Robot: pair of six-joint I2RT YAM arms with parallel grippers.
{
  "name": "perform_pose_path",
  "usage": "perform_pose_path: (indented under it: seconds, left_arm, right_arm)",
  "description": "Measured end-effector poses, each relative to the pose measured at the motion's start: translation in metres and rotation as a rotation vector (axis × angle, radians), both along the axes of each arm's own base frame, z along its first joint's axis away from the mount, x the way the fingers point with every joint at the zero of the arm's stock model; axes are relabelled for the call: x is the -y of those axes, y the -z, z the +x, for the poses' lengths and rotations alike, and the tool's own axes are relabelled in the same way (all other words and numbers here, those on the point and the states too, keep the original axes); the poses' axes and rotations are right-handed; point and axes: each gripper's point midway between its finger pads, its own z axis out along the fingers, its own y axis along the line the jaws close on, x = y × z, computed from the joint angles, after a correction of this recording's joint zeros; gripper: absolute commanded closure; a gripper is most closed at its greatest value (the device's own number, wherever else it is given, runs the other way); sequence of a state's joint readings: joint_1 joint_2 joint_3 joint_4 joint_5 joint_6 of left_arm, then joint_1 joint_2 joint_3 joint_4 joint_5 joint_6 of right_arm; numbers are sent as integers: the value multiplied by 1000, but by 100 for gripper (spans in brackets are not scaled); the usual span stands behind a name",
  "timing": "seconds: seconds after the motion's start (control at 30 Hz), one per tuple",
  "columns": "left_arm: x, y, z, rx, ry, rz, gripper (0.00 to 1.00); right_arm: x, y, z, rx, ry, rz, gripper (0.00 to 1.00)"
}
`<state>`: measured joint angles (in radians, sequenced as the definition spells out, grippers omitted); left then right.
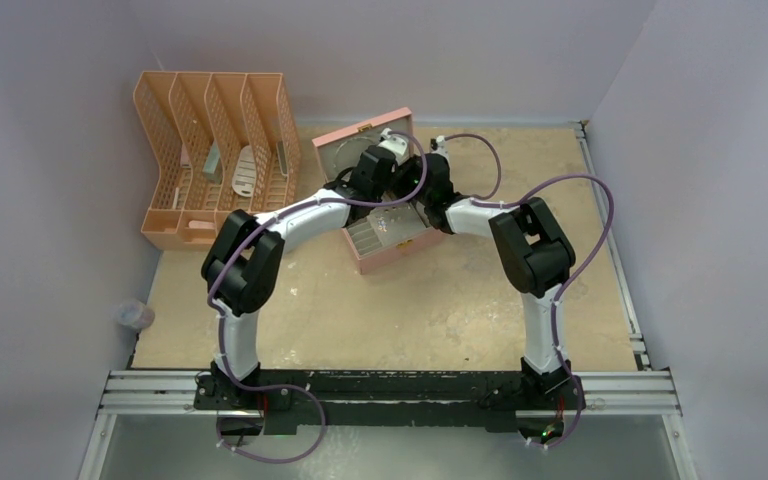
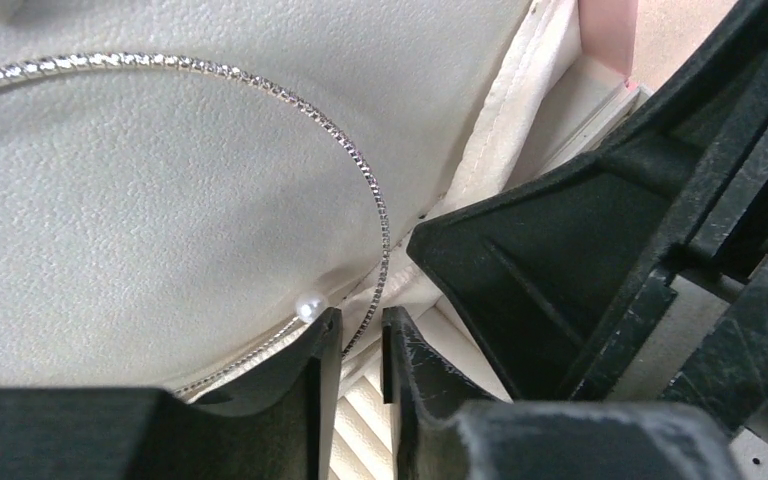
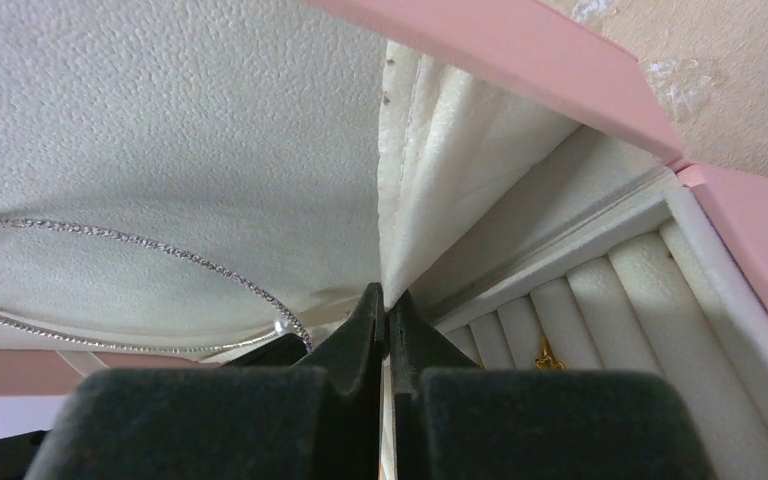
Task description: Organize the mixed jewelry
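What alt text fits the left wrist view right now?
The left hand, its fingers slightly apart, straddles a thin silver bangle beside its small pearl bead. It lies on white padded lining; the right arm's black parts fill the right.

Probably a robotics lab cell: plain walls [image 1: 410, 50] box in a tabletop [image 1: 410, 310] with an aluminium rail [image 1: 140, 392].

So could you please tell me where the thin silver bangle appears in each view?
Top external: a faint arc on the open lid's white lining; the arms cover part of the pink jewelry box.
Left wrist: the thin silver bangle arcs from upper left to bottom centre.
Right wrist: bangle lower left.
Shared landmark: the box's white padded lining.
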<state>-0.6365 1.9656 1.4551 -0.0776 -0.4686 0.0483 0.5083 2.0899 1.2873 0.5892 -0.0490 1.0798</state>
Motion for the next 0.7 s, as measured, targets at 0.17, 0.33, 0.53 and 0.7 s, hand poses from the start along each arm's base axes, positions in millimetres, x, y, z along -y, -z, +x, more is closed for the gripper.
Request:
perform_pose_path:
  seconds: [0.17, 0.33, 0.53, 0.7]
  left_arm:
    - [-1, -1, 1, 4, 6, 13, 90]
    - [-1, -3, 2, 9, 19, 35, 95]
    - [2, -15, 6, 27, 51, 64, 98]
    - [6, -25, 10, 44, 89, 87, 99]
  right_arm:
    - [0, 0, 0, 0, 0, 0, 100]
    - [0, 0, 0, 0, 0, 0, 100]
    - [0, 0, 0, 0, -3, 1, 100]
    - [0, 0, 0, 0, -3, 1, 100]
